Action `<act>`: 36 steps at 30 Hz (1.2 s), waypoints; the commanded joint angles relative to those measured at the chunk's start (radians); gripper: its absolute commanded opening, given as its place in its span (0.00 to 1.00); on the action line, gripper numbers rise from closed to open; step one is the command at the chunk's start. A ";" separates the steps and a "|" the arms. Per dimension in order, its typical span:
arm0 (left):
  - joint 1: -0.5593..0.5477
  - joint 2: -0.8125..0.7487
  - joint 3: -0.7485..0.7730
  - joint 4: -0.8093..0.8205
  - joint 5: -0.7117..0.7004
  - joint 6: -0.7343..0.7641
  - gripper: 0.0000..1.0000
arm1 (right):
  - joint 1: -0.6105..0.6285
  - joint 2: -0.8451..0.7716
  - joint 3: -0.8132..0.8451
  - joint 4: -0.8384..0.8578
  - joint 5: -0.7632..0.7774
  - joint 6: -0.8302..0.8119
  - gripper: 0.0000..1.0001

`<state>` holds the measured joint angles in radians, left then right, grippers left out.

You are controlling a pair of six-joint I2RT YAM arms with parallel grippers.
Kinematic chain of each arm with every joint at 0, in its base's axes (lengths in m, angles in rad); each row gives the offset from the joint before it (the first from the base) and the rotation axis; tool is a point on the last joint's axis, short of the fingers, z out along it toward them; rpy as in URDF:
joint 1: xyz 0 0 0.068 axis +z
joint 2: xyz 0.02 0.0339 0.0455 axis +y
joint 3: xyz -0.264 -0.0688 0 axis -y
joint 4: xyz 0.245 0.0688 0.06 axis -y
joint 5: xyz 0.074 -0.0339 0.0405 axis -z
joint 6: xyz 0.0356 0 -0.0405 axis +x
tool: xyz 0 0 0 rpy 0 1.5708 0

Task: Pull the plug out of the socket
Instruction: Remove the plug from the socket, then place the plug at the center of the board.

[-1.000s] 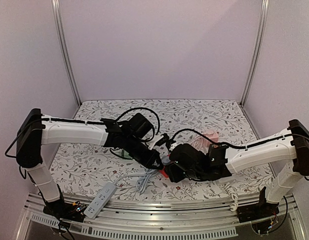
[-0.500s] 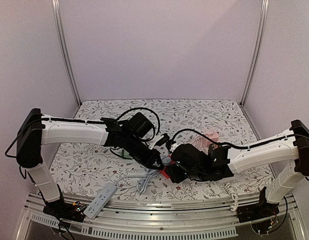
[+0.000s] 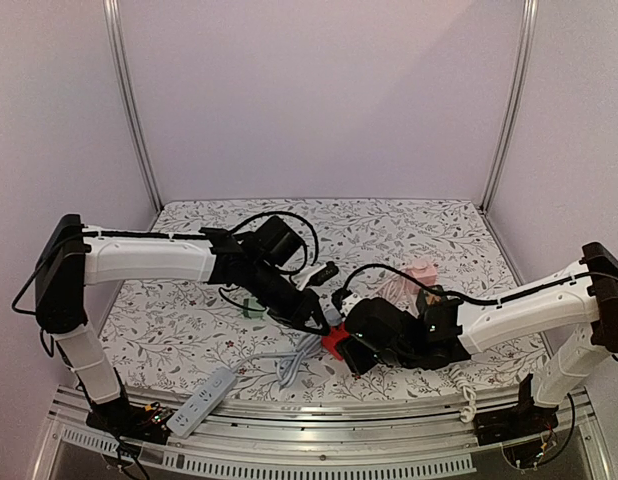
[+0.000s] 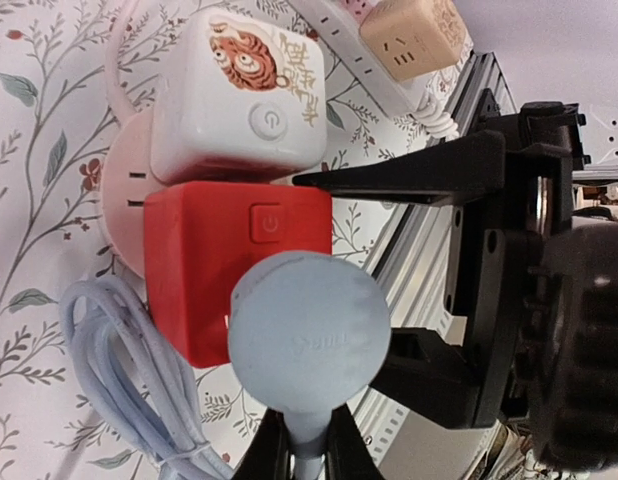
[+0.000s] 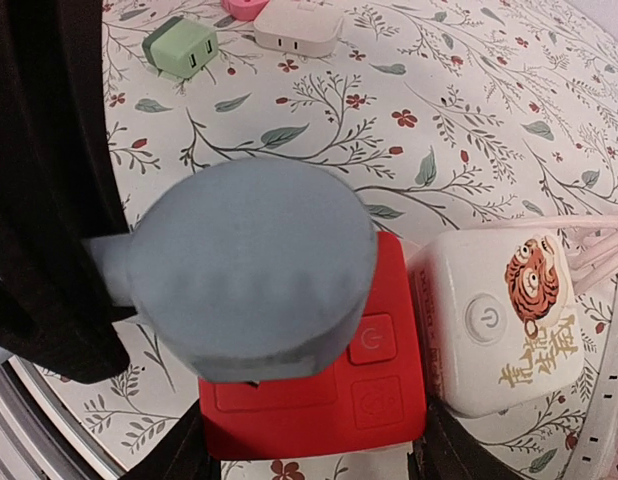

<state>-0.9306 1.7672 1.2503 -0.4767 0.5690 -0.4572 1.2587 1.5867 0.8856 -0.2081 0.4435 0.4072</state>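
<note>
Left claw [image 4: 301, 447] pinching grey plug [image 4: 309, 335] stem-first, over red socket [image 4: 199, 270]

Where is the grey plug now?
Centre front in the top view: the grey plug, pinched by the left hand over the red socket cube, beside the white tiger cube.

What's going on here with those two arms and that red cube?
The left end effector is clamped on the neck of a grey round plug, while the right end effector grips the red socket cube from both sides. The plug sits right over the cube; whether its prongs are out is hidden.
</note>
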 commanded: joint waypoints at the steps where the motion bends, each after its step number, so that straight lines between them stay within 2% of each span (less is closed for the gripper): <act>1: 0.006 -0.021 0.019 0.020 0.052 -0.011 0.00 | 0.005 -0.019 -0.010 -0.049 0.048 0.016 0.16; 6: 0.006 -0.053 -0.003 0.032 0.040 -0.015 0.00 | 0.005 -0.035 -0.012 -0.054 0.079 0.061 0.16; 13: 0.045 -0.182 0.001 -0.018 -0.021 0.010 0.00 | 0.001 -0.046 -0.012 -0.066 0.101 0.097 0.16; 17: 0.145 -0.237 0.038 -0.118 -0.067 0.060 0.00 | 0.002 -0.039 -0.007 -0.068 0.101 0.102 0.16; 27: 0.429 -0.382 0.084 -0.228 -0.082 0.154 0.00 | 0.000 -0.037 -0.008 -0.070 0.107 0.107 0.16; 36: 0.655 -0.378 0.164 -0.207 -0.082 0.194 0.00 | 0.001 -0.009 0.013 -0.069 0.101 0.104 0.16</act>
<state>-0.3424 1.3792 1.3506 -0.7162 0.4767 -0.2947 1.2606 1.5719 0.8825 -0.2562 0.4976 0.5011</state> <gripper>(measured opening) 0.082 0.594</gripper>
